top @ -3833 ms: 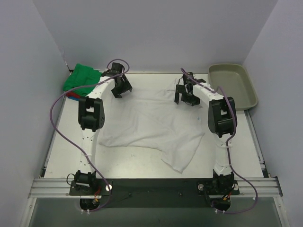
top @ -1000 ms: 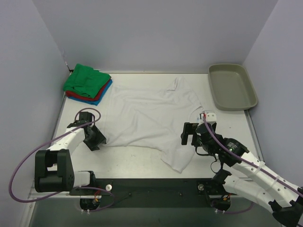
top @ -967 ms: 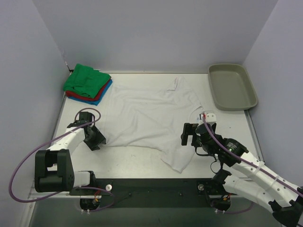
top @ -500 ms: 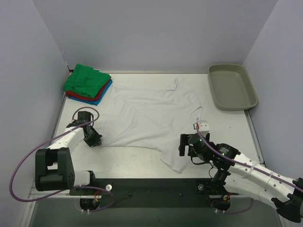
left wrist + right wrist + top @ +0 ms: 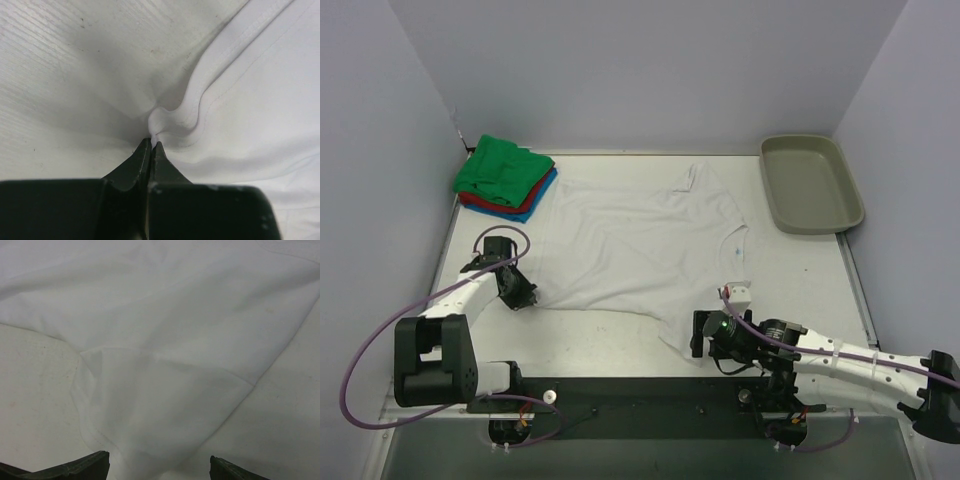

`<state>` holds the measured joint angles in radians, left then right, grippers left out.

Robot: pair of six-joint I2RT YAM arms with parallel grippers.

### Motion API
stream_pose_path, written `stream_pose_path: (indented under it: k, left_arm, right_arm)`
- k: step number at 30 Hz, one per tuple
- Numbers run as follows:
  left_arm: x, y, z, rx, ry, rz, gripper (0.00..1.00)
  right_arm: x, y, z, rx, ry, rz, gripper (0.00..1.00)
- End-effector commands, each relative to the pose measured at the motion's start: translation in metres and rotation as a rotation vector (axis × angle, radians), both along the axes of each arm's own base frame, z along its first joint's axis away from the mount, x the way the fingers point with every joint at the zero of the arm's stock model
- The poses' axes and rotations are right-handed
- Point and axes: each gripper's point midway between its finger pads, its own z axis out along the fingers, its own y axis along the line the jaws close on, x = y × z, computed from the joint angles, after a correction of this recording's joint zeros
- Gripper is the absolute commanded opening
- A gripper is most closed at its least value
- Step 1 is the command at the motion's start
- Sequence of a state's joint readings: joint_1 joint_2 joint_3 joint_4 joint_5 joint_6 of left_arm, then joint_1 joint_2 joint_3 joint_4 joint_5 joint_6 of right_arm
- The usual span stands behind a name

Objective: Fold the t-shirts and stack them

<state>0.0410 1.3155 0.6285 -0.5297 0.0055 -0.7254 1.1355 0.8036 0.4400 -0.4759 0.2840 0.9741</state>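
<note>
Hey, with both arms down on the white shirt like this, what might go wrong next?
1. The left hand is shut on only a thin pinch of the white t-shirt hem, so the cloth may slip out when lifted.
2. The right hand is open over the shirt's lower corner, where the cloth looks folded over. It might catch just one layer or miss the edge.

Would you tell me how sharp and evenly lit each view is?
Top view: sharp, evenly lit. Left wrist: crisp white shirt, grey shadow ahead of the left gripper. Right wrist: soft, washed-out; shirt hardly stands out from table.
</note>
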Motion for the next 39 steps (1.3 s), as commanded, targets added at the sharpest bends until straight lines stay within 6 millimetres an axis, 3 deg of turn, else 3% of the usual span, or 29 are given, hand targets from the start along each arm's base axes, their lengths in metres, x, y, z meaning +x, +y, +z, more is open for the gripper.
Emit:
stream_pose_path:
  k: [1,12,17,33,39]
  left_arm:
    - [0.013,-0.005,0.011,-0.034,-0.086,-0.014,0.0]
    - [0.014,-0.011,0.013,-0.058,-0.105,-0.038,0.0]
    - [0.013,-0.01,0.012,-0.052,-0.101,-0.034,0.0]
    - [0.014,-0.009,0.012,-0.055,-0.104,-0.029,0.0]
    - [0.015,-0.009,0.012,-0.053,-0.106,-0.03,0.0]
  right_arm:
    - [-0.008,-0.004,-0.019,0.003,0.034,-0.065,0.79]
    - [-0.014,0.002,-0.049,0.006,0.086,-0.086,0.65]
    - [-0.017,0.008,-0.051,0.007,0.106,-0.067,0.51]
    - [-0.032,-0.006,-0.047,-0.055,0.089,-0.071,0.51]
    - [-0.028,-0.008,-0.048,-0.084,0.07,-0.079,0.33]
